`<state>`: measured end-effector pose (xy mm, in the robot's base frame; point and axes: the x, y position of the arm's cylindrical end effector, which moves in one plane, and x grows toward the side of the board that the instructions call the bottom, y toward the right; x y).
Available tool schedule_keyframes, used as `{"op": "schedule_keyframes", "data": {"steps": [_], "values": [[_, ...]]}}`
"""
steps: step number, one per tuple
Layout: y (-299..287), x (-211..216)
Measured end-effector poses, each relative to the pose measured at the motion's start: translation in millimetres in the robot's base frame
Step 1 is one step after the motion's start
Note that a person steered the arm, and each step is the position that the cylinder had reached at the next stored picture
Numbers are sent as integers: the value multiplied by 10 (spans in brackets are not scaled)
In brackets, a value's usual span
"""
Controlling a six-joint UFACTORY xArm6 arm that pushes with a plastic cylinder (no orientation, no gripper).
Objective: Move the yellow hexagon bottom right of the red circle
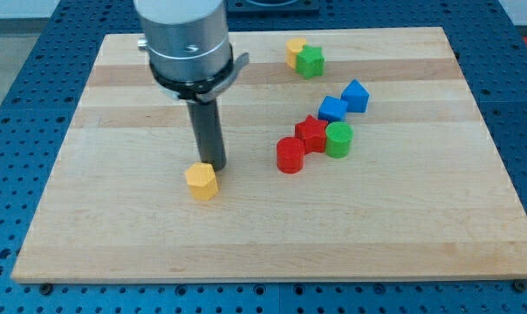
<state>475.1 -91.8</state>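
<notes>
The yellow hexagon point(201, 181) lies on the wooden board point(115, 227), left of the centre. My tip point(212, 166) stands just above and to the right of it, touching or nearly touching its upper right edge. The red circle point(290, 155) lies about 100 px to the hexagon's right, slightly higher in the view. It touches a red star-like block point(311, 133), which touches a green cylinder point(338, 139).
Two blue blocks point(333, 109) point(355, 95) lie above the red and green cluster. A yellow block point(295, 51) and a green block point(311, 61) sit together near the board's top edge. The arm's grey body point(185, 39) hangs over the upper left.
</notes>
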Motion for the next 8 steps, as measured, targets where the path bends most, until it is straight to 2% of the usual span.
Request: {"op": "schedule_keyframes", "data": {"steps": [2, 5, 8], "values": [[-392, 146], [-476, 642], [398, 643]]}}
